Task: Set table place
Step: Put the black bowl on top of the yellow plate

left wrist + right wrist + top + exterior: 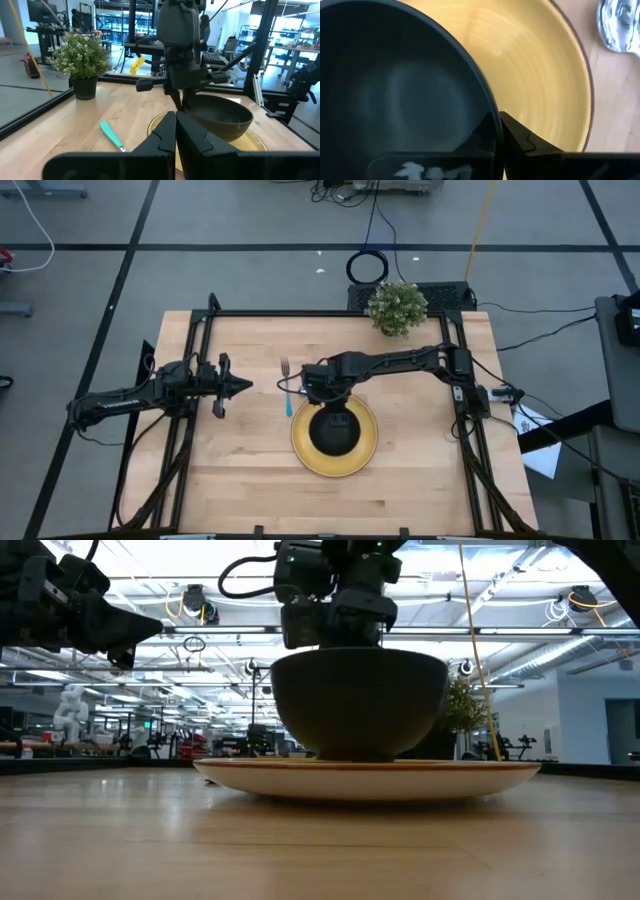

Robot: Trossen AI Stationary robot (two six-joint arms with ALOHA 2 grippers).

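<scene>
Right gripper [497, 132] is clamped on the rim of the black bowl [335, 430], which sits centred on the yellow plate [366, 452], apparently being positioned there. A fork [286, 385] lies just beside the plate. Left gripper [238, 386] waits closed and empty, well apart over the table [420, 490].

From where I sit, the middle of the worktop [250, 480] is blocked: the yellow plate [362, 455] carries the black bowl [334, 432], and the right tool [322, 402] is clamped on the bowl's far rim, its arm [400, 362] stretching across from the right side. The fork [287, 388] lies just left of the plate, narrowing the lane between plate and left tool [240, 386], which hangs closed over the left part. A potted plant [397, 308] stands at the far edge. I see bare wood along the near edge, the near left corner and right of the plate.
</scene>
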